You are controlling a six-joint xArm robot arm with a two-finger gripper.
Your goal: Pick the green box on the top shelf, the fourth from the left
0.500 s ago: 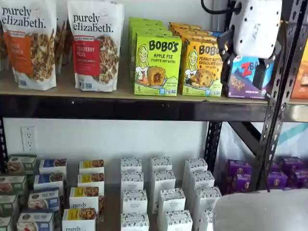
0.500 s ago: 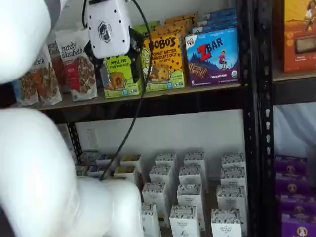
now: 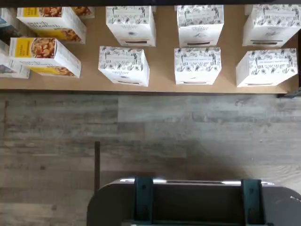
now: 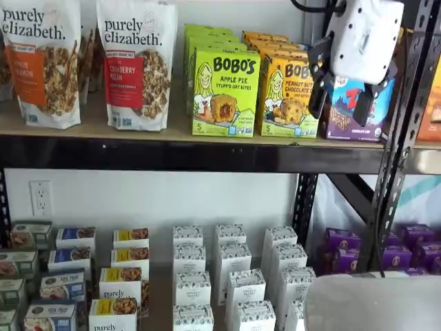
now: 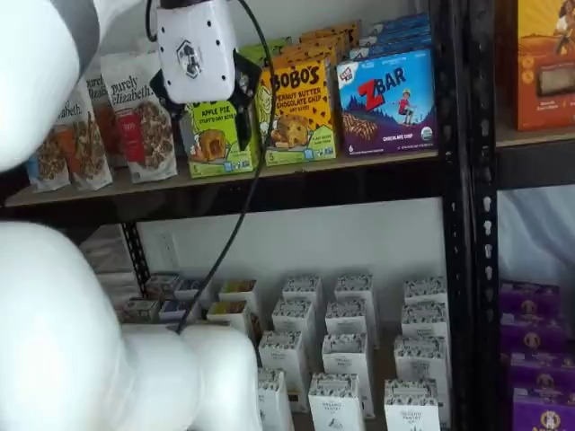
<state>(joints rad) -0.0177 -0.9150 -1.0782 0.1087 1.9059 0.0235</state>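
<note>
Top shelf [image 4: 172, 153], left to right in a shelf view: two purely elizabeth. granola pouches [image 4: 136, 63], then the green box [image 4: 225, 92], a lime Bobo's Apple Pie carton standing upright at the front of its own row, face outward. Just beside it on the right stands the yellow-orange Bobo's peanut butter box [image 4: 289, 98], followed by the blue-purple ZBar box [image 4: 348, 112].

The gripper [image 4: 342, 89] hangs in front of the ZBar box in this view, its white body above and two black fingers [image 4: 318, 88] spread apart with a plain gap between them; nothing is held. In the other shelf view the gripper [image 5: 196, 106] appears before the green box [image 5: 216, 139], covering its upper part; the box rests on the top shelf [image 5: 269, 184], untouched.

Lower level, in both shelf views: rows of small white boxes [image 4: 233, 279]. The wrist view shows these white boxes [image 3: 197, 65] from above on a tan board, with grey plank floor [image 3: 150, 136] in front.
</note>
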